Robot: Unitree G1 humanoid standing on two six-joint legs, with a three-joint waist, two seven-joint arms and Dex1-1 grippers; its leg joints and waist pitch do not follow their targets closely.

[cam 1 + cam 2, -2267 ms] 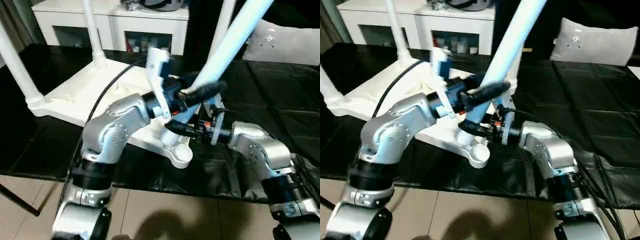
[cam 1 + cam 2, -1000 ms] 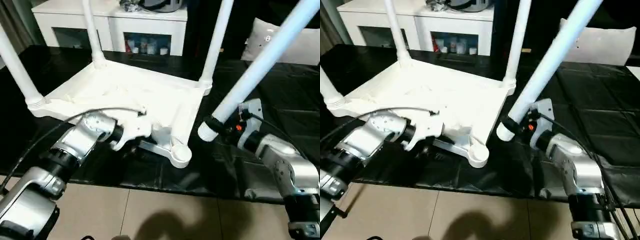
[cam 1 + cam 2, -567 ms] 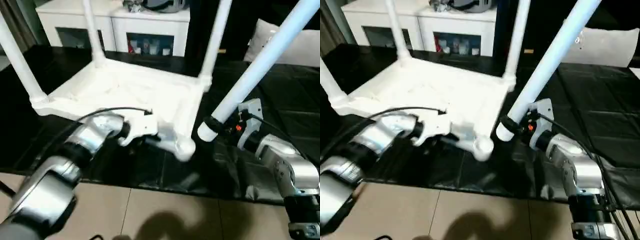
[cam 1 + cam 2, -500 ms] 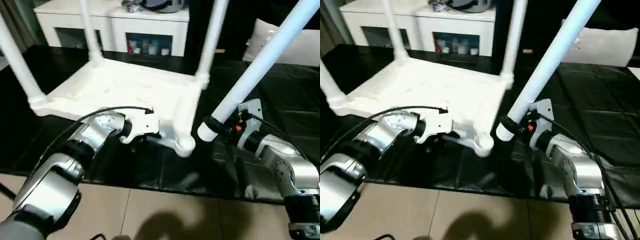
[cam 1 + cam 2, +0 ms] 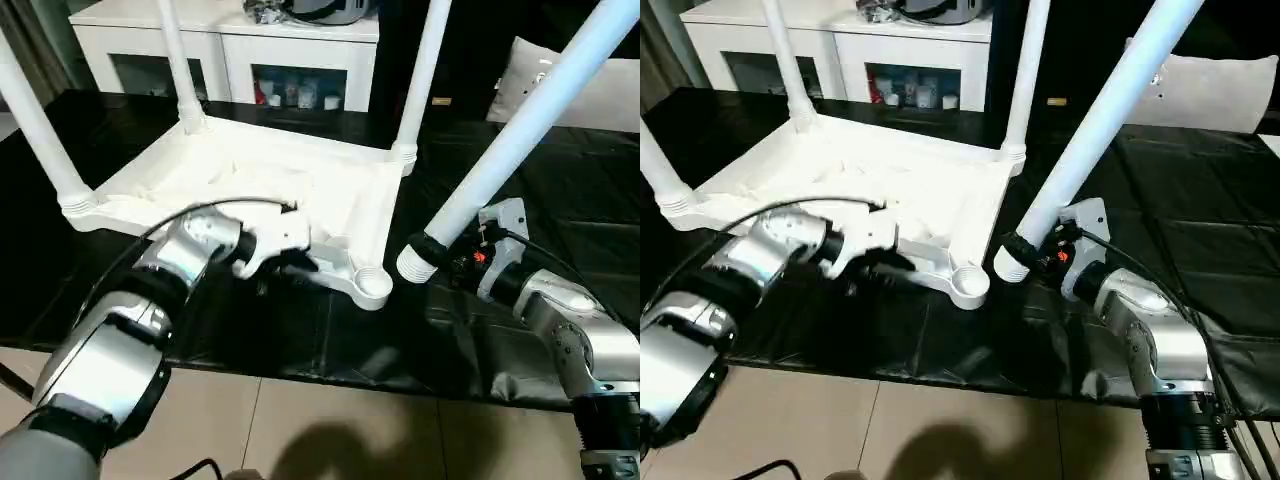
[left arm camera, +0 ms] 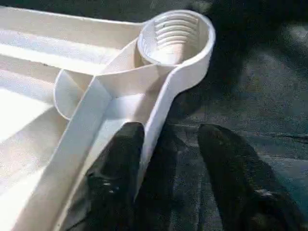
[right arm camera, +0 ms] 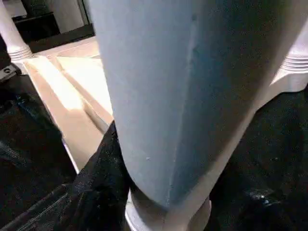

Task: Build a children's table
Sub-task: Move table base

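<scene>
Nearest, at the tabletop's [image 5: 250, 175] near edge: left gripper [image 6: 166, 159], fingers [image 6: 118, 173] parted, straddling the upturned rim wall, one finger inside the rim on the ribbed underside, the other outside over the black mat [image 5: 330, 335]. Whether the fingers press the wall, cannot tell. Just beyond the fingertips, the empty corner socket [image 6: 175, 36], round, threaded inside, mouth up, nothing in it.

To the robot's right, near that socket but apart from it: right gripper [image 5: 450, 262], clamped on the loose leg [image 5: 520, 120] close to its thick threaded end. Leg slanted, thick end low and just beside the empty socket, hanging above the mat, thin end rising up and away to the right. In the right wrist view, one black finger [image 7: 103, 168] pressed against the leg's side.

Farther back: tabletop lying upside down on the black mat, ribs up. Three legs already standing upright in their sockets: one at the near-left corner [image 5: 40, 130], one at the far-left corner [image 5: 178, 65], one at the far-right corner [image 5: 420, 80].

Farthest: a white cabinet [image 5: 225, 45] with glass doors behind the mat, and a white cushion [image 5: 600, 95] to the right.
</scene>
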